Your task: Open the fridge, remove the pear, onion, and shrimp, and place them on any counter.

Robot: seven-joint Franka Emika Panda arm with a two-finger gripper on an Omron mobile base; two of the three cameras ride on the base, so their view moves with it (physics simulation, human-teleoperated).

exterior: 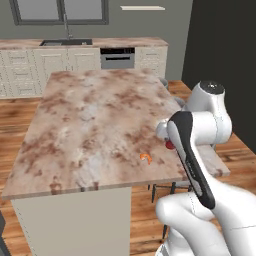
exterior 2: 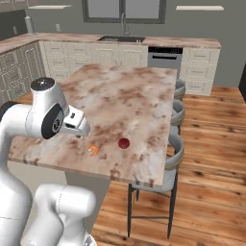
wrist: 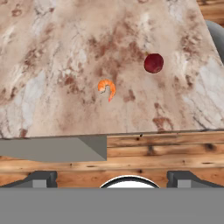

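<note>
Onion point(exterior 2: 124, 143) half-hidden in the left view lies beside shrimp point(exterior 2: 92, 150).

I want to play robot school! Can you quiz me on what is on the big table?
1. True or false: the shrimp lies on the counter.
2. What colour is the onion? A green, B dark red, C white.
3. Fill in: the onion and the shrimp lie ____ (touching / apart).

Key: 1 true. 2 B. 3 apart.
</note>
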